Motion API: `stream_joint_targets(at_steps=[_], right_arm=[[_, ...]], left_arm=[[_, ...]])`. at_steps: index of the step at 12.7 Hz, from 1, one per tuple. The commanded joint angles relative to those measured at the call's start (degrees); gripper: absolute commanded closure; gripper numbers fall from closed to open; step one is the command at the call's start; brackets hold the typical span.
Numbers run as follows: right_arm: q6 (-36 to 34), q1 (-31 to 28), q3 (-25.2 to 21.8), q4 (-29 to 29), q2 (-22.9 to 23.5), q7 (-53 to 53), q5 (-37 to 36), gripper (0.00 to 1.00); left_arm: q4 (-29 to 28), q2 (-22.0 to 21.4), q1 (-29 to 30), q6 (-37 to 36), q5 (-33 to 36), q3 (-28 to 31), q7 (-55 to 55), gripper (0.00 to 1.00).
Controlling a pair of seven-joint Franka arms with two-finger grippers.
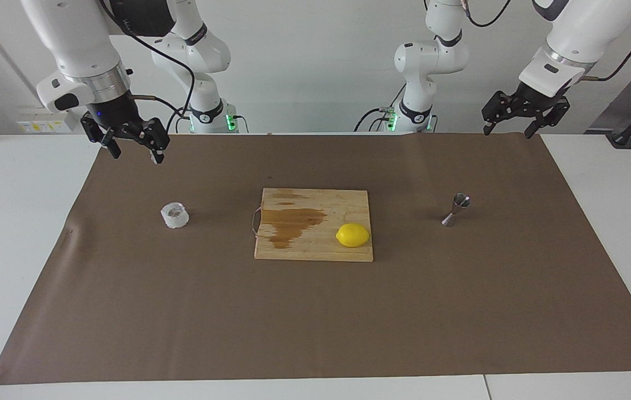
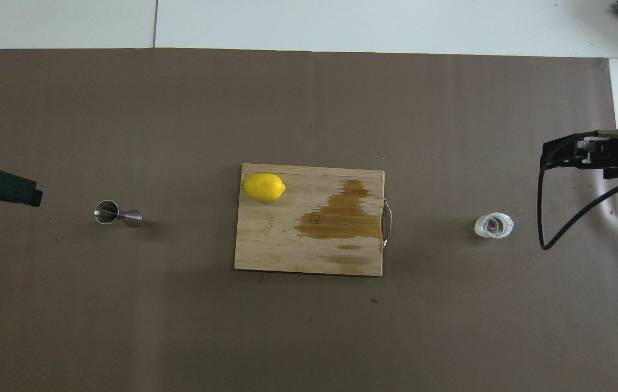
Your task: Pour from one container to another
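A: Item one, the pouring vessel?

B: Ribbed whitish-clear cup [image 1: 174,215], squat, round rim, upright on the brown paper sheet [image 1: 315,322] toward the right arm's end of the table. Untouched, well apart from the other items.

A: Item two, the receiving vessel?

B: Steel jigger [image 1: 456,210], hourglass-shaped, upright on the same sheet toward the left arm's end. Also standing alone.

A: Between them?

B: Wooden cutting board [image 1: 299,250], middle of the sheet, with a wire handle [image 2: 388,222] on the edge toward the cup. A dark wet stain [image 1: 292,221] covers part of the board on the handle's side. One lemon [image 1: 352,235] lies on the board, at the corner farther from the robots and nearer the jigger.

A: Right gripper?

B: Right gripper [image 1: 135,145], raised over the sheet's edge at its own end of the table, farther from the robots than the cup is. Jaws released, fingers spread, nothing between them.

A: Left gripper?

B: Left gripper [image 1: 509,130], raised over the sheet's edge at the left arm's end, apart from the jigger. Jaws likewise released and empty.

A: Table?

B: White table [image 1: 21,222], showing around the sheet on all sides.

A: Contents of the cup or the jigger?

B: Cannot tell from either view.
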Motion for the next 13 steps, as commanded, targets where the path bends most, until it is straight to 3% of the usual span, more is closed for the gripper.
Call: stream_joint_targets(at_steps=[1, 13], right_arm=[[-1.3, -0.5, 0.4, 1.0, 0.3, -1.4, 0.0, 0.00], [-1.3, -0.5, 0.4, 1.0, 0.3, -1.4, 0.0, 0.00]], left_arm=[[-3.0, -2.4, -1.2, 0.1, 0.1, 1.0, -0.5, 0.00], [-3.4, -2.7, -2.0, 0.3, 0.1, 0.6, -0.8, 0.00]])
